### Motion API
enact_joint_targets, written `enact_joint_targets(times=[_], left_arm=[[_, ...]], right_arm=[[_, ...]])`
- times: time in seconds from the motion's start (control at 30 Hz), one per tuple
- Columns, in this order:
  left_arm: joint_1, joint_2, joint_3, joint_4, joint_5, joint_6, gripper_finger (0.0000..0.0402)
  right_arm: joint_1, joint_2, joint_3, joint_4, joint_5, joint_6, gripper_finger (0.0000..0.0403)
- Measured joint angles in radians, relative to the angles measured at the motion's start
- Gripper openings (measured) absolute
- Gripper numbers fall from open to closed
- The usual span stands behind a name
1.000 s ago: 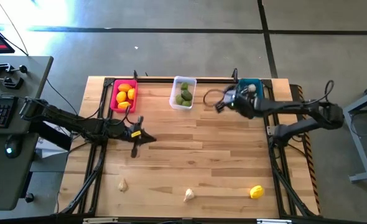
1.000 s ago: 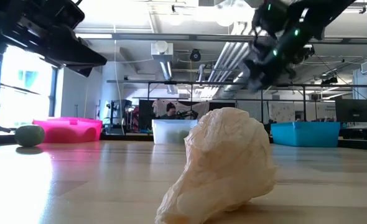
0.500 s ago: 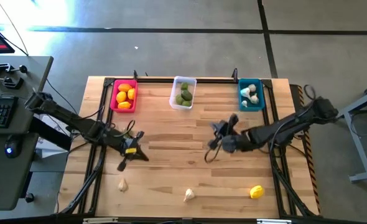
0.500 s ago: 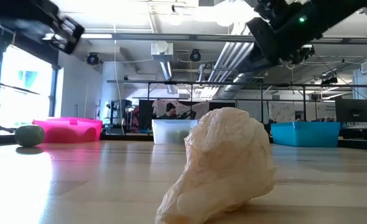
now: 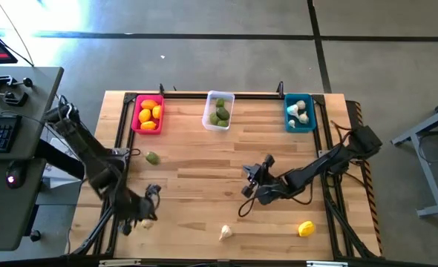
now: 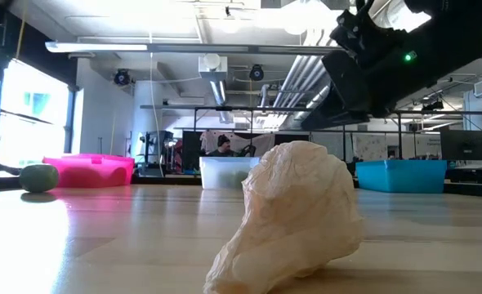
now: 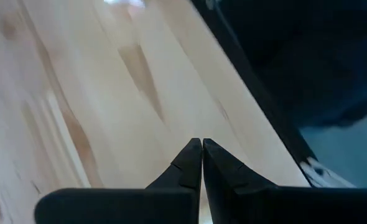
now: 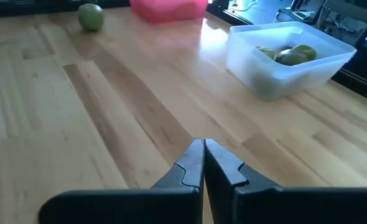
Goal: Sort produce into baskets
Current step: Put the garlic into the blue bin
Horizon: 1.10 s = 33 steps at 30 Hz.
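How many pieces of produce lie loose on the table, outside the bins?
4: a green one near the pink bin, two garlic bulbs and a lemon along the near edge. The arms may hide more.

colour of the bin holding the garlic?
Teal-blue bin; the high view shows it best.

The right gripper (image 8: 203, 163) hangs above the wooden surface (image 8: 109, 124) with its jaws pressed together and empty. Beyond it stands the clear bin (image 8: 289, 59), holding green fruits (image 8: 292, 54). Past the clear bin sits the pink bin (image 8: 168, 9), a lone green fruit (image 8: 91, 16) just beside that.
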Motion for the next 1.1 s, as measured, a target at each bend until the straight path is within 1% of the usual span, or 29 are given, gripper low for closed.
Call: enact_joint_targets(times=[0.07, 0.17, 0.4, 0.53, 0.67, 0.8, 1.0, 1.1], left_arm=[[-0.032, 0.069, 0.052, -0.065, -0.001, -0.063, 0.0008], [-0.071, 0.171, 0.125, -0.16, 0.014, -0.143, 0.0027], [-0.122, 0.369, 0.234, -0.379, 0.103, -0.301, 0.0102], [-0.124, 0.438, 0.255, -0.416, 0.104, -0.323, 0.0145], [-0.124, 0.486, 0.255, -0.419, 0.104, -0.315, 0.0176], [-0.124, 0.525, 0.255, -0.419, 0.103, -0.273, 0.0188], [-0.129, 0.555, 0.255, -0.413, 0.098, -0.218, 0.0189], [-0.129, 0.555, 0.255, -0.41, 0.07, -0.22, 0.0187]], right_arm=[[0.0, 0.008, 0.0, 0.014, -0.004, -0.001, 0.0], [-0.001, 0.008, 0.0, 0.023, -0.003, 0.005, 0.0], [-0.001, 0.006, 0.0, 0.027, -0.009, -0.003, 0.0], [-0.003, 0.006, 0.0, 0.027, -0.009, -0.003, 0.0], [-0.003, 0.006, 0.0, 0.027, -0.01, -0.003, 0.0], [-0.003, 0.006, 0.0, 0.027, -0.01, -0.003, 0.0], [-0.003, 0.006, 0.0, 0.027, -0.01, -0.003, 0.0], [-0.003, 0.006, 0.0, 0.027, -0.01, 0.0, 0.0]])
